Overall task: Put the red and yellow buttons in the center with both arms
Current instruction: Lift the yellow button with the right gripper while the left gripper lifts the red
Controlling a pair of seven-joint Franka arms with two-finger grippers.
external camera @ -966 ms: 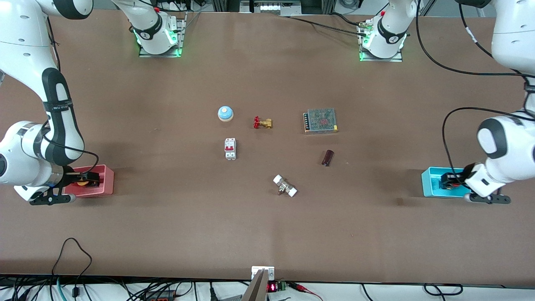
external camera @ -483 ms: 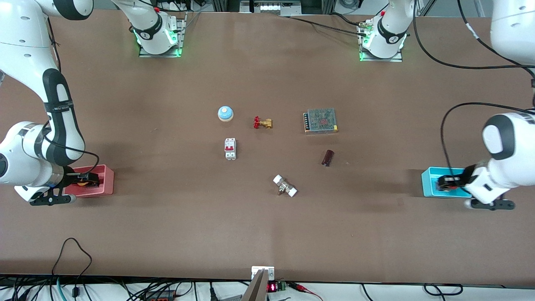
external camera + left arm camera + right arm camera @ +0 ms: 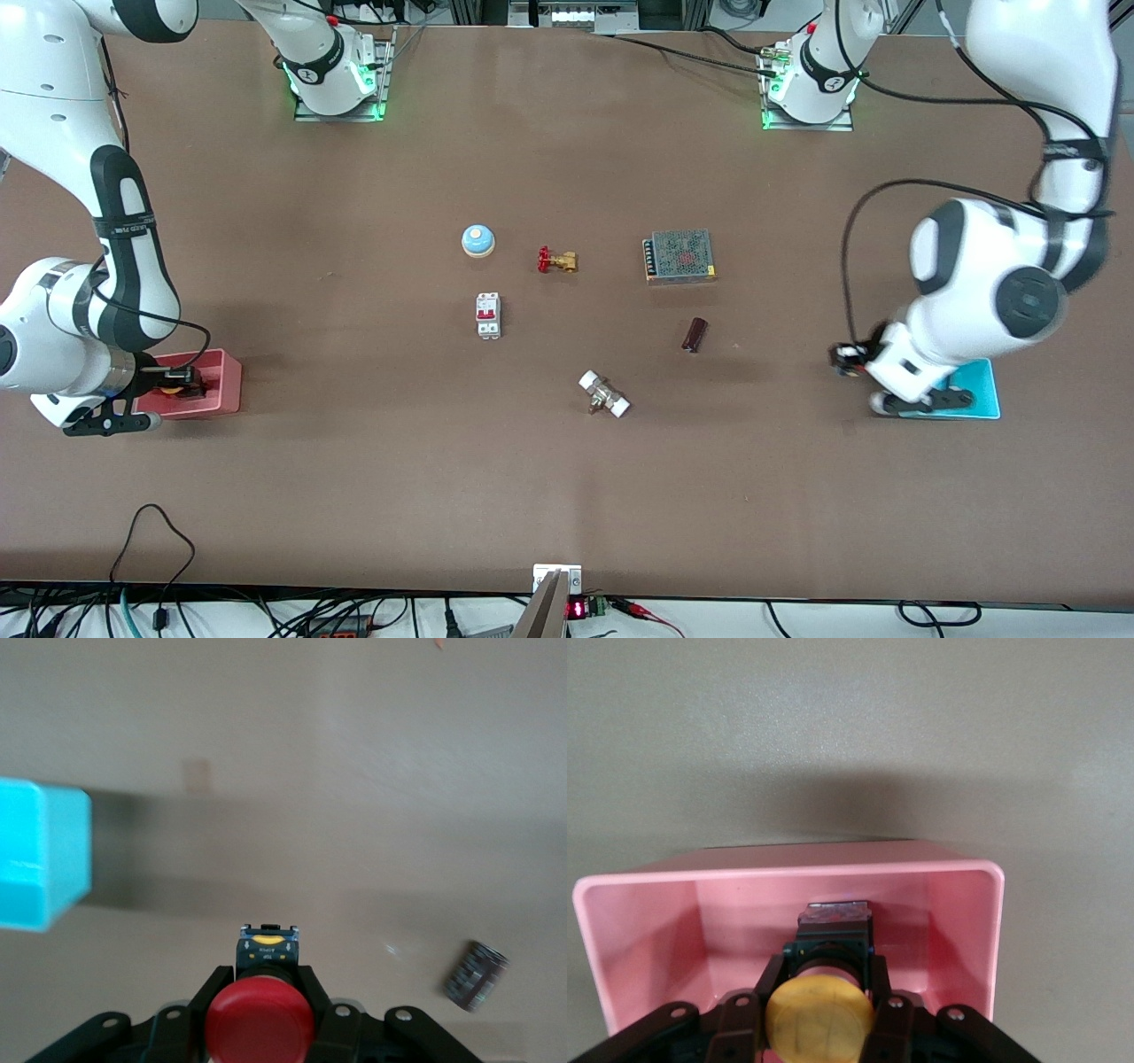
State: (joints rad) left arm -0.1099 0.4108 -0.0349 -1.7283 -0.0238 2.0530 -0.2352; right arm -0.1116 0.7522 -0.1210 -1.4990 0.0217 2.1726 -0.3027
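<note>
left end effector [image 3: 261, 1014] clamped on the red button [image 3: 260, 1020], carried in the air over bare table [image 3: 354, 478] just beside the cyan bin [image 3: 979, 390], on the side toward the middle. left wrist view shows the bin [image 3: 40, 855] apart from the button, so this one is out of its bin.

right end effector [image 3: 819, 1010] closed around the yellow button [image 3: 819, 1017], low inside the pink bin [image 3: 966, 904] at the right arm's end; cannot tell whether the button body rests on the bin floor.

progress: both grasps made, neither button at the center yet. left carry under way, judged roughly a third done overall. remaining: lift yellow clear of the bin wall, bring both to the open middle stretch near the white breaker [image 3: 488, 315] and white-ended fitting [image 3: 604, 394], release.
</note>
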